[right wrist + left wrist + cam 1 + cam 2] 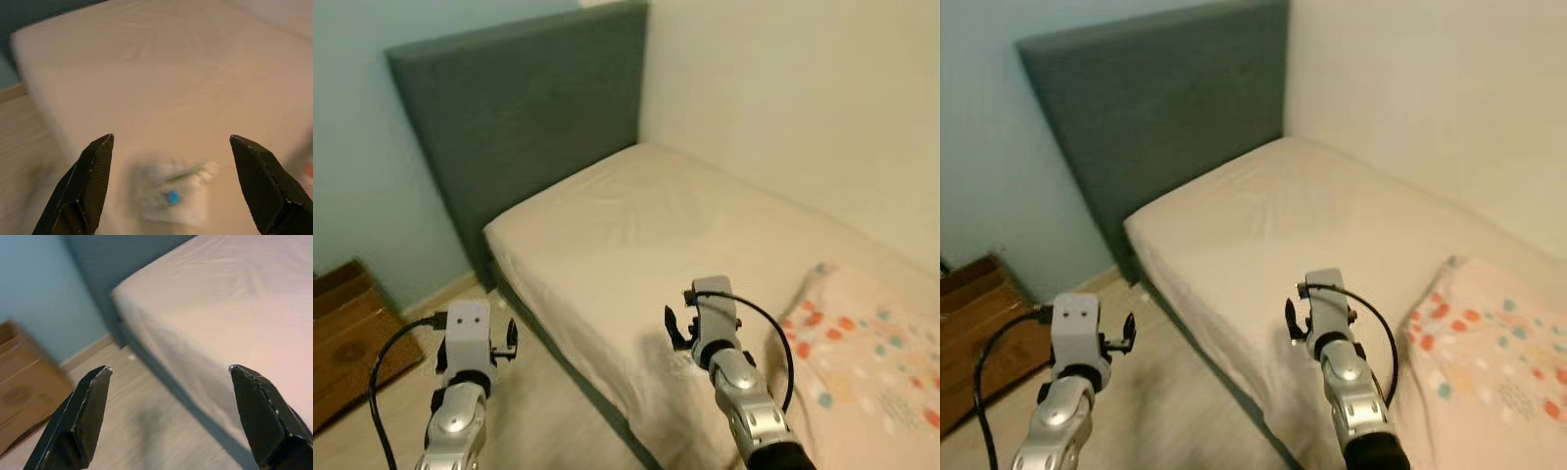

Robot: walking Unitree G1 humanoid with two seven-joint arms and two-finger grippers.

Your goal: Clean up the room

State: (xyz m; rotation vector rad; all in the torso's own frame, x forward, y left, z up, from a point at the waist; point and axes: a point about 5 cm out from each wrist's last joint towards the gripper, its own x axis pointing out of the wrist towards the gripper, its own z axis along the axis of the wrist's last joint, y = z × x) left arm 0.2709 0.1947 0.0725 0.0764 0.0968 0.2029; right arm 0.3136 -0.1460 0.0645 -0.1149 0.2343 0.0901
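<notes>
Right pincer (171, 142), fingers spread, hovers above a blurred wrapper (173, 193) on the bed (636, 225).

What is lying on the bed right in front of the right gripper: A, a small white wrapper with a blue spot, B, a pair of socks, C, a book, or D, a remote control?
B is wrong; A: between the open fingers of the right gripper, a small white wrapper with a blue spot lies flat on the bed.

Two silver arms are seen — each tipped with a pale block, looped by a black cable, and ended in two long black fingers (88, 416).
</notes>
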